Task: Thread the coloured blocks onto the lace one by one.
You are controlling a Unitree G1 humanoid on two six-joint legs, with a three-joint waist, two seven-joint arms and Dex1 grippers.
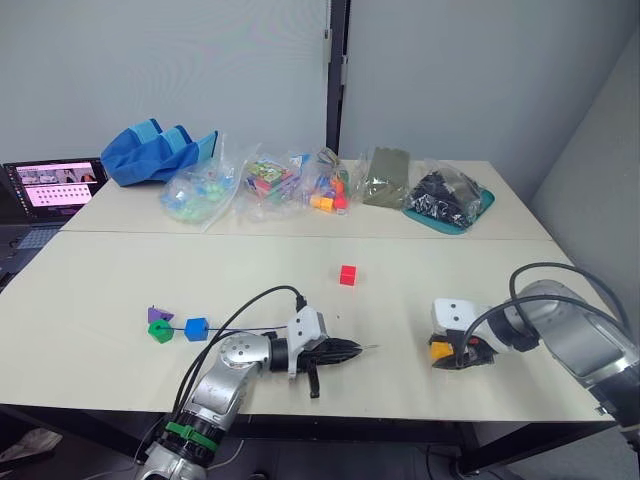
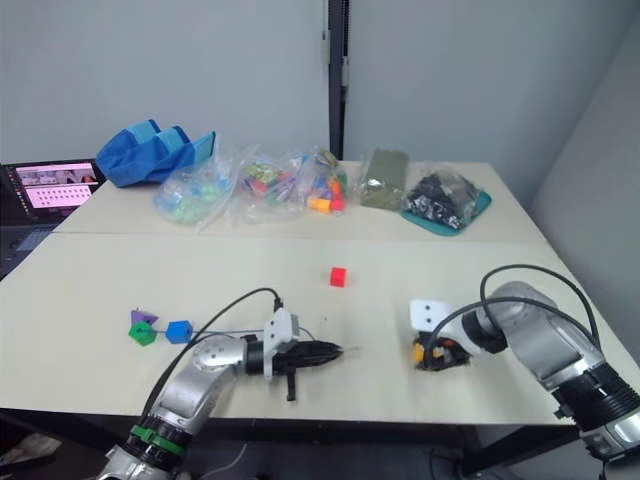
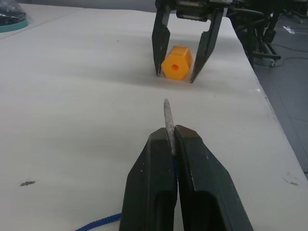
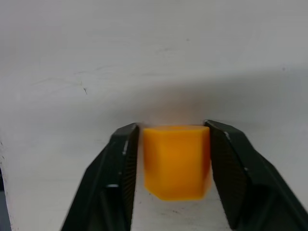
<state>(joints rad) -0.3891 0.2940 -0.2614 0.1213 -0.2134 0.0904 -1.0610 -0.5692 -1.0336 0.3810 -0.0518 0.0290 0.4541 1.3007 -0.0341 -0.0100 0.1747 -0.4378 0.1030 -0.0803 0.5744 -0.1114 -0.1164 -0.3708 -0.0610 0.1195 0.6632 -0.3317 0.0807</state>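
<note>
The left gripper (image 3: 172,139) pinches the lace (image 3: 168,118), its pale tip aimed right. The right gripper (image 4: 175,159) has its jaws spread around the orange block (image 4: 176,161), resting on the table (image 1: 120,270); whether they touch it is unclear.

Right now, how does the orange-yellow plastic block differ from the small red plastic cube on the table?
The orange-yellow plastic block sits near the table's front edge between the fingers of the right pincer; the small red plastic cube stands free farther back, nothing near it. The orange-yellow block shows a round hole facing the lace tip held in the left pincer; no hole can be made out on the red cube. Both rest on the pale table.
</note>
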